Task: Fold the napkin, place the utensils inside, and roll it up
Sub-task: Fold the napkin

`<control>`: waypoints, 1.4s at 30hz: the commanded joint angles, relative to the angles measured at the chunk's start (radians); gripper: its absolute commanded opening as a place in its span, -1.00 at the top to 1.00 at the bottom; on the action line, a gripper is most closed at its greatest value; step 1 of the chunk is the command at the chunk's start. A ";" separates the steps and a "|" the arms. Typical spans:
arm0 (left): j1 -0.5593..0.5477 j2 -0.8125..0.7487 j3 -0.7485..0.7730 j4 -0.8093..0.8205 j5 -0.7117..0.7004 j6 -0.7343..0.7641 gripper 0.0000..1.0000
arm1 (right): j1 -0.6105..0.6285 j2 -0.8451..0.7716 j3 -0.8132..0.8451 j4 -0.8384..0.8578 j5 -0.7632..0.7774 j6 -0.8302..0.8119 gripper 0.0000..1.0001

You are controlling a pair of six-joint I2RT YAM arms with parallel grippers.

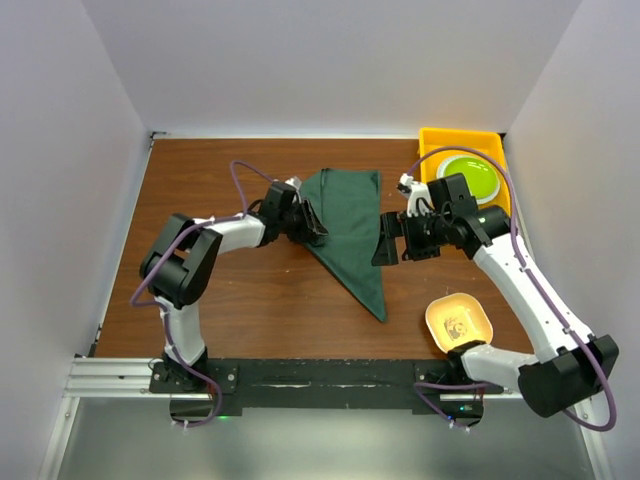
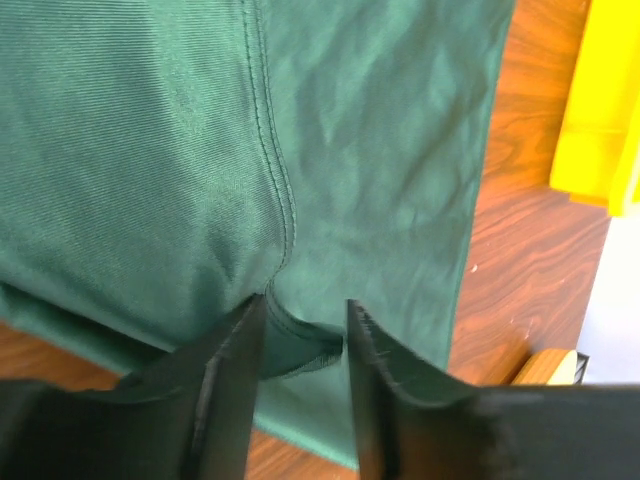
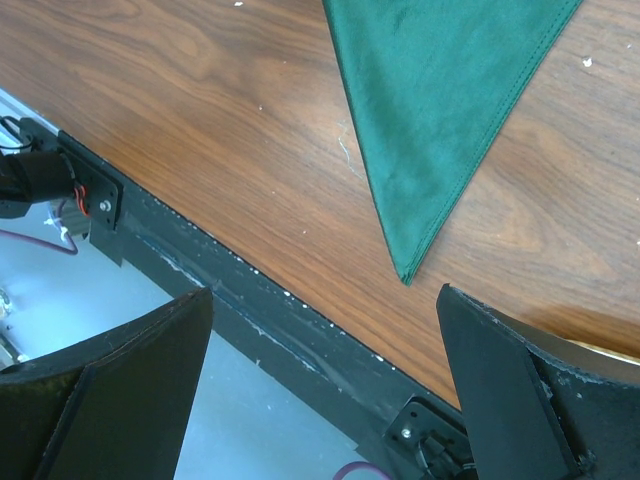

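One fold looks done: the green napkin (image 1: 350,225) lies as a triangle mid-table, point toward the arms. Utensils and rolling are not yet done; no spoon is visible. Left gripper (image 1: 312,228) stands part open astride the napkin's left hem. Right gripper (image 1: 385,240) gapes wide, empty, just beside its right edge. Count: one napkin, one yellow tray (image 1: 432,140), one green plate (image 1: 470,178), one bowl (image 1: 480,318).

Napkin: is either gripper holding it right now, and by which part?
Probably not. The left gripper straddles a fold at the edge of the napkin, jaws apart, seemingly loose. The right gripper is wide open and empty.
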 commanded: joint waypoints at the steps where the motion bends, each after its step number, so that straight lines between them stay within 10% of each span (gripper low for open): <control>1: 0.034 -0.146 0.034 -0.025 -0.031 0.050 0.01 | 0.002 0.030 -0.008 0.021 -0.012 0.014 -0.96; 7: 0.158 -0.242 -0.006 0.019 -0.013 -0.003 -0.03 | 0.002 0.132 0.026 0.032 -0.012 0.014 -0.97; 14: 0.291 -0.116 0.064 0.006 0.124 -0.019 0.44 | 0.005 0.349 0.158 0.101 -0.095 0.055 -0.96; 20: 0.313 -0.061 0.106 -0.068 0.093 0.001 0.18 | 0.005 0.536 0.274 0.178 -0.159 0.136 -0.96; 42: 0.320 0.083 0.226 -0.240 -0.016 -0.025 0.30 | 0.006 0.685 0.348 0.170 -0.172 0.143 -0.79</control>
